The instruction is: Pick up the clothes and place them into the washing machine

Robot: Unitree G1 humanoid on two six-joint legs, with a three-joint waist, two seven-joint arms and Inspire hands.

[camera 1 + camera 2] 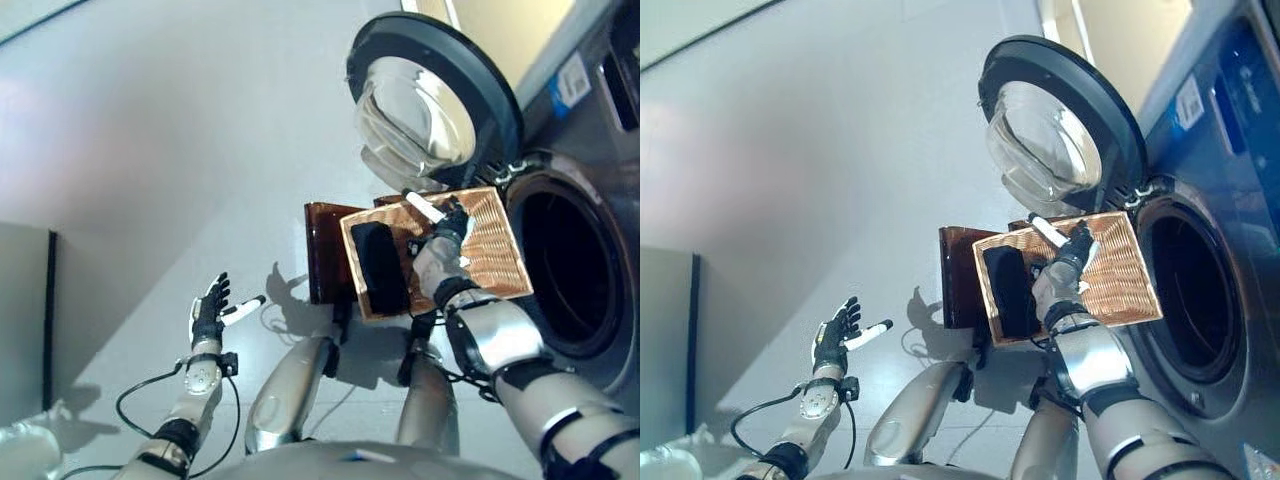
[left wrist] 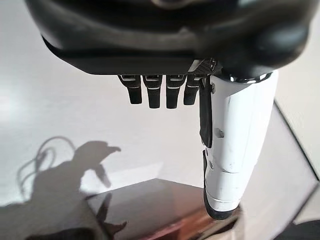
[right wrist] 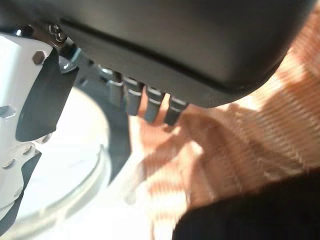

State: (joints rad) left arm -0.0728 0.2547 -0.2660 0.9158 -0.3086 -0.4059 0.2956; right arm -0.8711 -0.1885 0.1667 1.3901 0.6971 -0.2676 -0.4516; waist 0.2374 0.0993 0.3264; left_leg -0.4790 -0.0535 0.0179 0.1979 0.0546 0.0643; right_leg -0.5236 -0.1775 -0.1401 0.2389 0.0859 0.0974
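Note:
A shallow wicker basket (image 1: 495, 250) rests on a low dark brown box (image 1: 325, 250) beside the washing machine (image 1: 600, 150). A black garment (image 1: 378, 265) lies along the basket's left side. My right hand (image 1: 440, 240) is over the middle of the basket, fingers relaxed and reaching toward its far rim, white-covered thumb spread; it holds nothing. The right wrist view shows its fingers (image 3: 150, 105) above the wicker (image 3: 250, 145), with the black garment (image 3: 260, 210) close by. My left hand (image 1: 208, 315) is open and empty over the floor at the left; its straight fingers (image 2: 150, 92) show in its wrist view.
The machine's round door (image 1: 430, 100) stands open just beyond the basket, and the dark drum opening (image 1: 565, 260) is to the basket's right. A grey cabinet (image 1: 20, 320) stands at the far left. Grey floor lies between it and the box.

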